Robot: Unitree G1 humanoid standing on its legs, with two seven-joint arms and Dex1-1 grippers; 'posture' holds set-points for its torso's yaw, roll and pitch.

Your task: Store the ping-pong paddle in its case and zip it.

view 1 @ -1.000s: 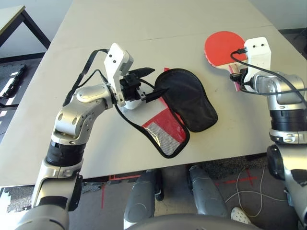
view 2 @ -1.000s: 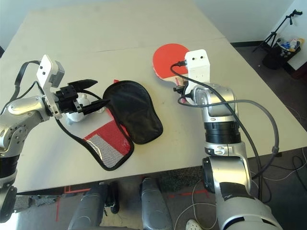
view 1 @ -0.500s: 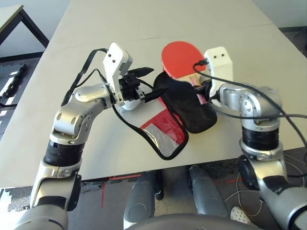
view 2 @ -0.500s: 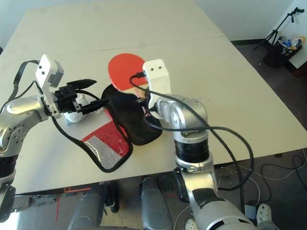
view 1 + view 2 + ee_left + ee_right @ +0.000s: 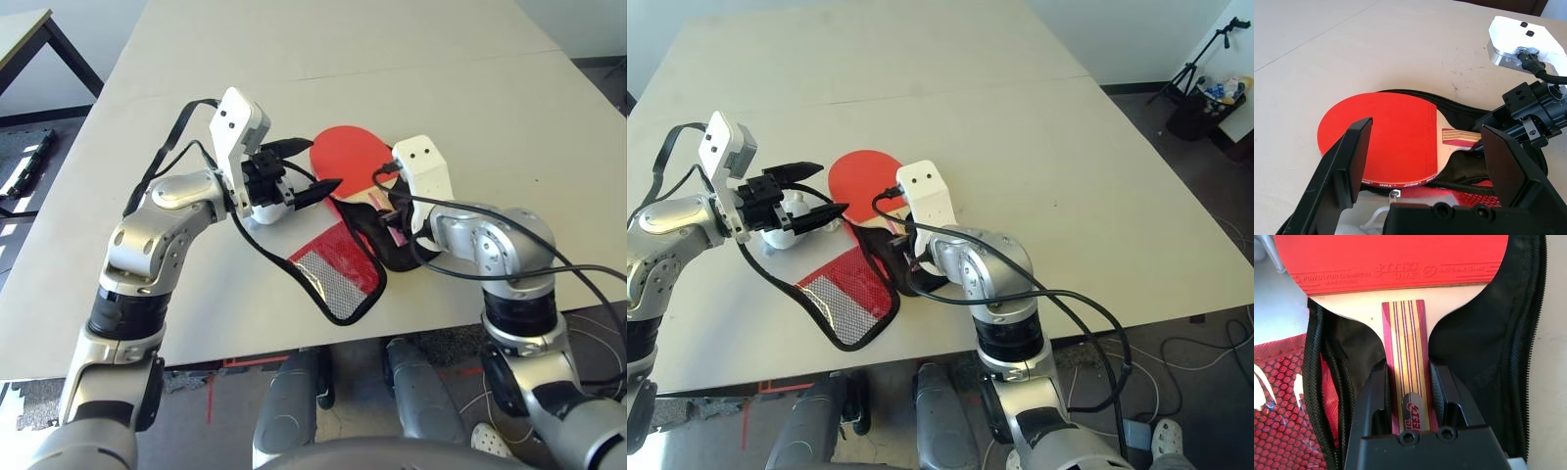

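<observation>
Right wrist view: the right gripper (image 5: 1409,382) pinches the ping-pong paddle (image 5: 1396,264) by its handle, the long axis pointing straight away over the opened case (image 5: 1498,357). The left gripper (image 5: 312,168), fingers spread, hovers beside the blade.

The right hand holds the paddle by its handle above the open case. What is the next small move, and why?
Probably lower the paddle flat onto the black lining of the case and release. The right hand grips the handle, and the red face already lies over the open case's round end, while the left hand waits open beside it, near the red mesh flap.
</observation>
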